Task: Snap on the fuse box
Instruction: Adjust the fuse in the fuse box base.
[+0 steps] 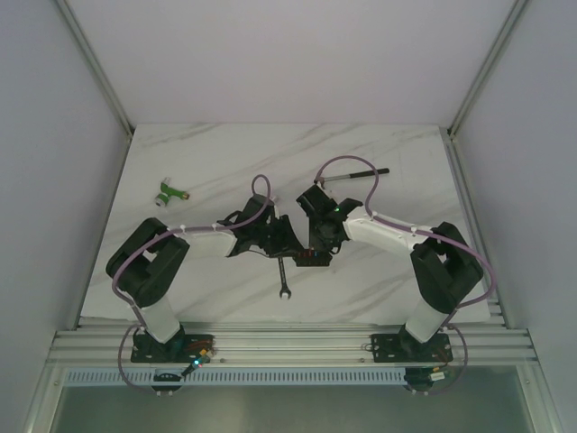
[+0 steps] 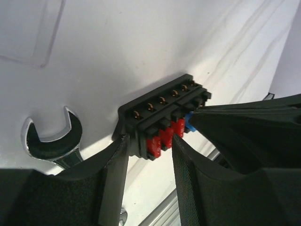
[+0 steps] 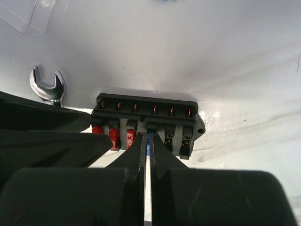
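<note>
Your white marble desk [image 1: 225, 153] carries everything, with both arms meeting near its middle. Your left claw [image 2: 149, 140] sits half-wide, one finger on each side of the fuse box's near end, closing on it. Your right claw [image 3: 146, 141] is pinched tight, its tips down at the box's fuse row. The wrench [image 2: 51, 141] lies flat just beside the box, open head toward you. The fuse box [image 3: 146, 106] rests on the desk between the claws, uncovered, red fuses showing. The clear cover [image 3: 23, 16] lies apart from it, and the green-and-white connector [image 1: 169, 192] far left. A blue fuse [image 2: 189, 123] meets the right tips
</note>
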### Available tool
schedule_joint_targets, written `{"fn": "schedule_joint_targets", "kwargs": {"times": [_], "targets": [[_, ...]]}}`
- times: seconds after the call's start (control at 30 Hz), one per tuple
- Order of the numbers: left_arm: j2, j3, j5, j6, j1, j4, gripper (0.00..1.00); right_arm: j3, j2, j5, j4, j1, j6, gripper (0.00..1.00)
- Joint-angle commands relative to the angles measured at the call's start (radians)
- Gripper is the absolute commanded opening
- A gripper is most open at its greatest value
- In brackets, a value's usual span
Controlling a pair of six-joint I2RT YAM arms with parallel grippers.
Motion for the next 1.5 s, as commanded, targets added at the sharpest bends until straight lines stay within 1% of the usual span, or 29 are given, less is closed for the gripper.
{"fn": "schedule_joint_targets", "kwargs": {"times": [0.0, 0.27, 0.5, 0.73, 0.9, 1.0, 1.13, 1.3, 1.4, 1.47], "targets": [[0.037, 0.018, -0.025, 0.029, -0.018, -0.053, 0.5, -0.052, 0.032, -0.018, -0.026, -0.006, -0.015, 0.0], [0.04, -0.001, -0.069, 0.054, -0.034, -0.113, 0.44, -0.067, 0.04, -0.048, -0.019, -0.021, -0.025, 0.0], [0.038, -0.043, -0.083, 0.053, -0.034, -0.122, 0.4, -0.089, 0.073, -0.038, -0.02, -0.054, -0.043, 0.0], [0.043, -0.05, -0.091, 0.054, -0.034, -0.123, 0.39, -0.102, 0.108, -0.013, -0.018, -0.066, -0.058, 0.0], [0.047, -0.05, -0.092, 0.055, -0.034, -0.123, 0.39, -0.144, 0.091, -0.029, -0.008, -0.067, -0.042, 0.0], [0.049, -0.05, -0.09, 0.055, -0.034, -0.123, 0.39, -0.156, 0.073, -0.009, -0.016, -0.075, -0.046, 0.0], [0.052, -0.053, -0.089, 0.057, -0.034, -0.123, 0.39, -0.14, 0.071, -0.001, -0.01, -0.104, -0.061, 0.0], [0.05, -0.054, -0.093, 0.053, -0.035, -0.122, 0.39, -0.103, 0.122, -0.007, 0.008, -0.119, -0.078, 0.0], [0.049, -0.057, -0.094, 0.053, -0.035, -0.122, 0.39, -0.122, 0.131, -0.046, 0.028, -0.118, -0.079, 0.0], [0.048, -0.058, -0.095, 0.052, -0.034, -0.122, 0.39, -0.131, 0.13, -0.034, 0.016, -0.114, -0.086, 0.0]]}}
